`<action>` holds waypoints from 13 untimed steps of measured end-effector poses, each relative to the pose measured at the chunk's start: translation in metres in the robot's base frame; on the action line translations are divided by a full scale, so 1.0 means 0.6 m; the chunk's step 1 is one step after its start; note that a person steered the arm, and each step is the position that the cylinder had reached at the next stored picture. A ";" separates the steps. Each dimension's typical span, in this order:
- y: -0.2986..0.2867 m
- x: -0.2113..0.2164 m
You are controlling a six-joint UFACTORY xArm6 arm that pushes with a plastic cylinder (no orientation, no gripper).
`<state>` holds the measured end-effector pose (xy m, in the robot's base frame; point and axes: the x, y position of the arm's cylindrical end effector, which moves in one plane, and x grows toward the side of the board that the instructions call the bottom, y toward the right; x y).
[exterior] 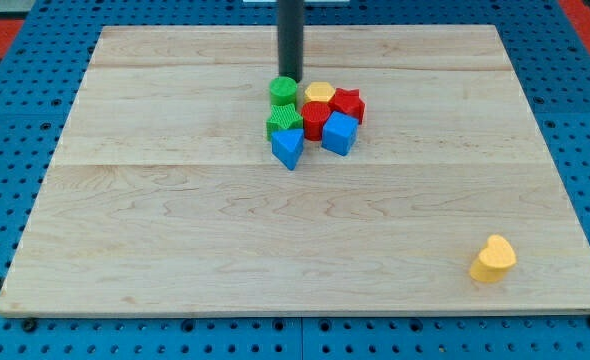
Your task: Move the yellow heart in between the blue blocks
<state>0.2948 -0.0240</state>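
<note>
- The wooden board [175,250] fills nearly the whole frame; all four of its edges show, with a blue pegboard [5,120] around it.
- Wide bare wood lies across the left half and the lower middle, so the stretch from the lower right corner up to the cluster is open.
- One dark rod [291,40] comes down from the top centre; my tip [287,80] sits right at the far side of the green cylinder, touching it or just short, I cannot tell which. It is a plain rod end, with no jaws to spread or pinch.
- Seven blocks are packed in one cluster just above centre, an eighth sits alone.
- Two blue: a blue triangle [287,148] at the cluster's lower left and a blue cube [340,132] at its lower right, near each other with a narrow gap.
- Two green: a green cylinder [283,90] and, below it, a green block [284,122].
- Two red: a red cylinder [315,118] in the middle and a red block [348,103] at the right.
- Two yellow: a yellow block [320,92] at the cluster's top, and the yellow heart [493,259] alone at lower right, near the board's right and bottom edges, well apart from the blue pair.
- No writing can be read anywhere.
</note>
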 end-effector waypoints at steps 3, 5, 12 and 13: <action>-0.090 0.041; -0.159 0.210; 0.453 0.402; 0.534 0.486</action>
<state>0.5865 0.2963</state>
